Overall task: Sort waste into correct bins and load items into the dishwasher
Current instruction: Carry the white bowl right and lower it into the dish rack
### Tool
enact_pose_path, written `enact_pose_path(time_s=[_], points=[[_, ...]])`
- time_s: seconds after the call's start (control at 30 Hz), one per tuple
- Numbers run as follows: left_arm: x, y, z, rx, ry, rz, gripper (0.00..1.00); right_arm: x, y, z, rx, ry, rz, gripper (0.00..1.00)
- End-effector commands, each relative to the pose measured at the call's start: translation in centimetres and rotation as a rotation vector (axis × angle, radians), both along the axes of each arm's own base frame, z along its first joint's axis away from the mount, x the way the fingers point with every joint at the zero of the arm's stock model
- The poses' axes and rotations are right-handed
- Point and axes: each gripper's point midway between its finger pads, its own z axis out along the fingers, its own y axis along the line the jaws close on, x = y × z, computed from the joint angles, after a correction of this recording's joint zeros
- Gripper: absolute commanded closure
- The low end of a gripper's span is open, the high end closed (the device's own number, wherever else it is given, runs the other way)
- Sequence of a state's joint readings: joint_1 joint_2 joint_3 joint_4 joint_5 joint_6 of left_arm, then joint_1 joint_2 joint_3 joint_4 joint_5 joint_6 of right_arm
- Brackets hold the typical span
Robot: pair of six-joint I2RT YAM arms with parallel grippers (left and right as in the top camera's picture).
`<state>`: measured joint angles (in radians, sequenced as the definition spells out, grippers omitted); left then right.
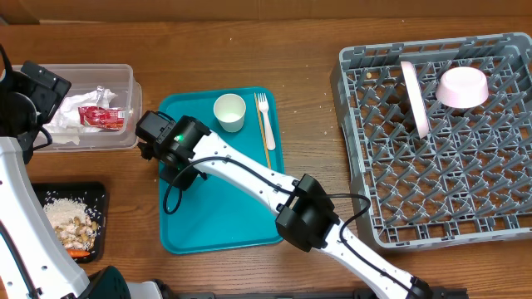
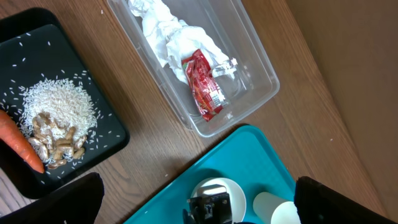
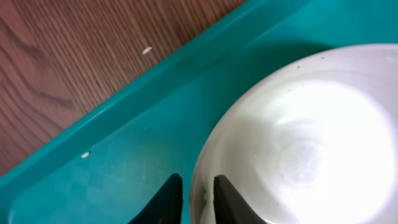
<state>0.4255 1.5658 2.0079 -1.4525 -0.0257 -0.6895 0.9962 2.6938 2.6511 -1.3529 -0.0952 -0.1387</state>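
My right end effector is at the left side of the teal tray. Its two fingers stand close on either side of the rim of a white bowl, one outside the wall and one inside. From the wrist view I cannot tell whether the pads are pressing the wall or a sliver of gap is left. The bowl rests flat on the tray, near its left edge.

That grip is my main worry, because it is a pinch on one spot of a thin, glossy rim. If I lift before the hold is firm, I expect the bowl to swing down from the fingers or slip out onto the tray. If one pad touches first, it could shove the bowl across the slick tray instead of clamping it.

The carry looks risky too. The grey dish rack is well apart at the far right, and the white cup and fork lie on the tray toward that side. A low path could knock the cup over. In the rack a pink plate stands on edge beside a pink bowl, and setting down too near could tip the plate.

My left end effector has its fingers wide apart and holds nothing. It is near the clear box at the left of the tabletop.
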Motion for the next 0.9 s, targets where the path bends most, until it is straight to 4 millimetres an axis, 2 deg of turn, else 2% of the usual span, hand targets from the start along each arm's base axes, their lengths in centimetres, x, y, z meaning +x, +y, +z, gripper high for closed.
enact_pose_path(time_s=[0.0, 0.13, 0.23, 0.43, 0.47, 0.5, 0.53, 0.67, 0.73, 0.8, 0.83, 0.87], points=[[0.0, 0.0, 0.0, -0.007, -0.003, 0.011, 0.00, 0.5, 0.6, 4.5, 0.073, -0.055, -0.006, 0.87], [0.0, 0.0, 0.0, -0.007, -0.003, 0.011, 0.00, 0.4, 0.5, 4.4, 0.067, -0.051, -0.006, 0.96], [0.0, 0.0, 0.0, -0.007, -0.003, 0.011, 0.00, 0.4, 0.7, 5.5, 0.087, -0.056, -0.013, 0.96], [0.0, 0.0, 0.0, -0.007, -0.003, 0.011, 0.00, 0.3, 1.0, 11.5, 0.208, -0.054, -0.080, 0.96], [0.0, 0.0, 0.0, -0.007, -0.003, 0.011, 0.00, 0.7, 0.7, 13.2, 0.242, -0.067, -0.108, 0.96], [0.0, 0.0, 0.0, -0.007, -0.003, 0.011, 0.00, 1.4, -0.1, 16.0, 0.296, -0.087, -0.152, 0.96], [0.0, 0.0, 0.1, -0.007, -0.003, 0.011, 0.00, 1.8, -0.6, 17.5, 0.325, -0.097, -0.182, 0.96], [0.0, 0.0, 0.0, -0.007, -0.003, 0.011, 0.00, 4.2, -4.7, 23.0, 0.402, -0.126, -0.314, 0.96], [0.0, 0.0, 0.0, -0.007, -0.004, 0.011, 0.00, 5.8, -8.2, 26.2, 0.440, -0.148, -0.412, 0.96], [0.0, 0.0, 0.1, -0.007, -0.003, 0.011, 0.00, 7.4, -11.9, 28.9, 0.470, -0.172, -0.505, 0.96], [0.0, 0.0, 0.1, -0.007, -0.003, 0.011, 0.00, 8.7, -16.0, 31.1, 0.494, -0.193, -0.604, 0.96], [0.0, 0.0, 0.0, -0.007, -0.003, 0.011, 0.00, 9.3, -18.3, 32.3, 0.505, -0.208, -0.659, 0.96]])
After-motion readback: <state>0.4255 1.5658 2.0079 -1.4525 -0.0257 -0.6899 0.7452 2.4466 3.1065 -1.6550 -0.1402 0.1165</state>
